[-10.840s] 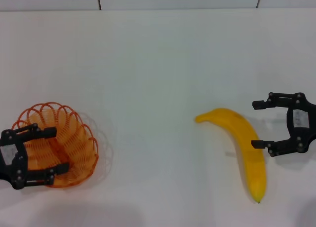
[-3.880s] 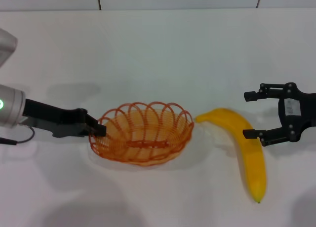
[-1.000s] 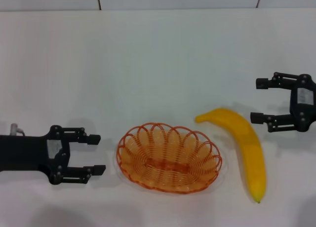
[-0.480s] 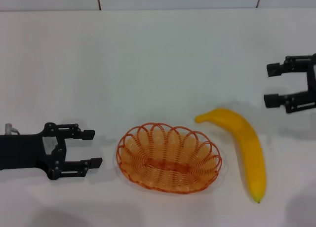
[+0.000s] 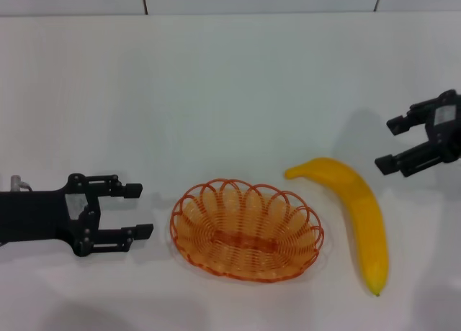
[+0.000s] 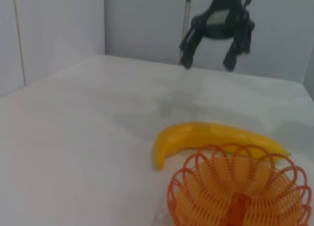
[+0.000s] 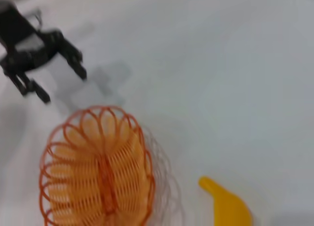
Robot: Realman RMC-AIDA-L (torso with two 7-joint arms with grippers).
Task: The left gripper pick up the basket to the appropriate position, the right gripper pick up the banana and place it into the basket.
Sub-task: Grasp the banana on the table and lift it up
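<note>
The orange wire basket point(image 5: 247, 229) rests on the white table near its front, also seen as the basket point(image 6: 239, 189) and the basket point(image 7: 96, 168). My left gripper point(image 5: 138, 210) lies open just left of it, a small gap away, holding nothing. The yellow banana point(image 5: 356, 212) lies to the right of the basket, its stem end toward the basket's far right rim; the banana point(image 6: 213, 137) and the banana point(image 7: 224, 205) show in the wrist views too. My right gripper point(image 5: 392, 142) hovers open above the table, up and right of the banana's stem end, and appears as the right gripper point(image 6: 207, 63) in the left wrist view.
The white table point(image 5: 230, 93) runs back to a tiled wall. My left gripper point(image 7: 64, 78) shows far off in the right wrist view.
My right gripper has risen away from the banana and tilted. My left gripper, which earlier set the basket down and let go, has shifted slightly toward it.
</note>
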